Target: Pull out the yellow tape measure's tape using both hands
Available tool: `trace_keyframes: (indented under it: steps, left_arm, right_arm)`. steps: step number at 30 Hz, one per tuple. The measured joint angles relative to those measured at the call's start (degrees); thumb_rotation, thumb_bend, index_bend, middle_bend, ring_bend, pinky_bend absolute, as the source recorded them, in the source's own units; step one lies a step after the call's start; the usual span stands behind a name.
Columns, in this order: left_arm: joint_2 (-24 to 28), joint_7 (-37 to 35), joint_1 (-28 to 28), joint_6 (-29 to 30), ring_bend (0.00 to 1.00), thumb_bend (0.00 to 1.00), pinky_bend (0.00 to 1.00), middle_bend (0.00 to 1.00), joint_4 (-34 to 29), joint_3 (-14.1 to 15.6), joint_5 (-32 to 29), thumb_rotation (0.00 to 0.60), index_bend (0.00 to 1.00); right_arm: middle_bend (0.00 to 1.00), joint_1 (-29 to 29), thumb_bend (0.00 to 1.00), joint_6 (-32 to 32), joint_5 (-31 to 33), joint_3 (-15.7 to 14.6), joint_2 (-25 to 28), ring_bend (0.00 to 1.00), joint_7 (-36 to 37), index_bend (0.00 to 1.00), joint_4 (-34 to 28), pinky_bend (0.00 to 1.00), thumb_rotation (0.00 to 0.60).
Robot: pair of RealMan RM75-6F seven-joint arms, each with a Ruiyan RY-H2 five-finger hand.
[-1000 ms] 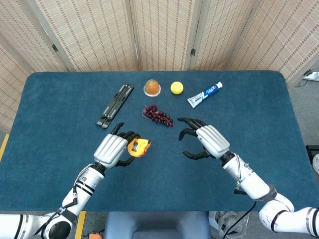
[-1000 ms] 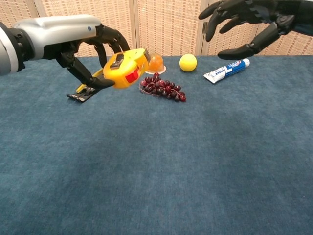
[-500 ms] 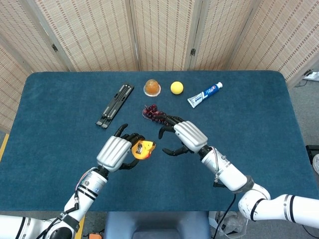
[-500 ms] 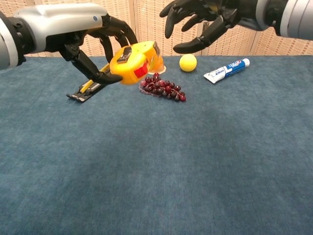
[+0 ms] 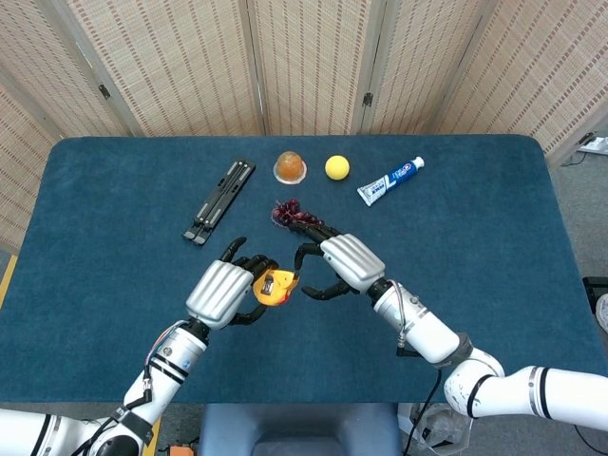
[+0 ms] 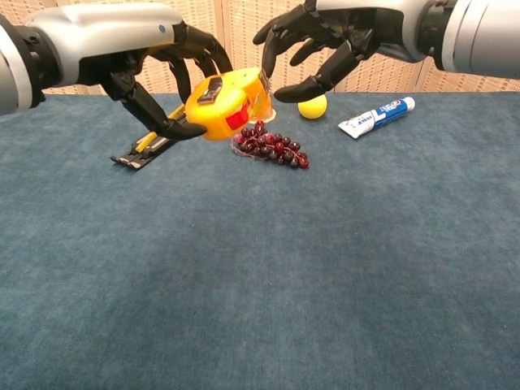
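A blue table fills both views, backed by a woven folding screen. Above the cloth, the left hand grips the yellow tape measure, fingers wrapped round its case, holding it in the air clear of the table; in the chest view the tape measure shows a red patch on its face and a dark clip on top. The right hand hangs just beside it with fingers spread wide and curved, holding nothing; in the chest view the right hand has its fingertips at the case's end, but whether they touch the tape's tab cannot be told. The left hand shows there too, dark fingers clasped behind the yellow case.

On the far half of the table a black folded stand lies at an angle to the left. A white toothpaste tube lies tilted to the right. A bunch of dark red grapes sits just beyond the right hand, partly covered by it in the head view. Behind the grapes stand an orange jelly cup and, just beside it, a small yellow ball
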Motion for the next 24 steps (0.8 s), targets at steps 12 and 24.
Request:
trace_keyframes:
  steps: [12,24]
  left_arm:
    - [-0.3,-0.1,-0.4,0.2,0.39,0.37,0.09,0.44,0.0,0.3,0.0,0.6,0.45]
    - [0.1,-0.6,-0.3,0.3,0.39,0.37,0.09,0.44,1.2,0.8,-0.8,0.6,0.45]
  right_arm:
    - [0.12,1.0,0.32,-0.4,0.6,-0.8,-0.3,0.11,-0.1,0.46,0.3,0.13,0.6]
    - [0.14,1.2,0.32,0.0,0.9,-1.4,-0.3,0.11,-0.1,0.51,-0.1,0.13,0.6]
